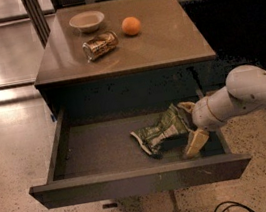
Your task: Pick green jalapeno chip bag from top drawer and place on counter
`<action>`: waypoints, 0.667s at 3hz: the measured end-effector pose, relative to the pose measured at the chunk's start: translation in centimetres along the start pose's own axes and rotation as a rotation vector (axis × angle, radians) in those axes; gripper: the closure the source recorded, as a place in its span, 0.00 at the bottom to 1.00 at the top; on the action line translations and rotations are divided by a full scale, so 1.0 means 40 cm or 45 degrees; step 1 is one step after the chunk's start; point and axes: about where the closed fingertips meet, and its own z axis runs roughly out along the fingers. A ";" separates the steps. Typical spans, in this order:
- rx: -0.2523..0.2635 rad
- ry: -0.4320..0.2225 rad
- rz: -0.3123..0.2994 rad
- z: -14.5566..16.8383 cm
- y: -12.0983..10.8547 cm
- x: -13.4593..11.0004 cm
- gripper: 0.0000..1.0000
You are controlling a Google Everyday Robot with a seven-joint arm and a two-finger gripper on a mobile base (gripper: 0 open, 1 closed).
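Note:
The green jalapeno chip bag (161,129) lies crumpled on the floor of the open top drawer (95,150), right of its middle. My gripper (191,124) reaches in from the right on a white arm. It is open, with one fingertip (187,106) behind the bag's right end and the other (196,143) in front of it. The bag rests on the drawer bottom. The counter (162,37) is the glossy brown top above the drawer.
On the counter stand a small pale bowl (87,20), an orange (131,25) and a crushed gold-brown can (100,45). The drawer's front panel (135,182) juts out over the speckled floor. A black cable (231,209) lies on the floor at the lower right.

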 end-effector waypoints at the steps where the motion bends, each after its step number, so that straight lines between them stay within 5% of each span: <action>1: 0.000 0.000 0.000 0.000 0.000 0.000 0.00; 2: -0.009 -0.027 -0.032 0.043 -0.025 -0.012 0.00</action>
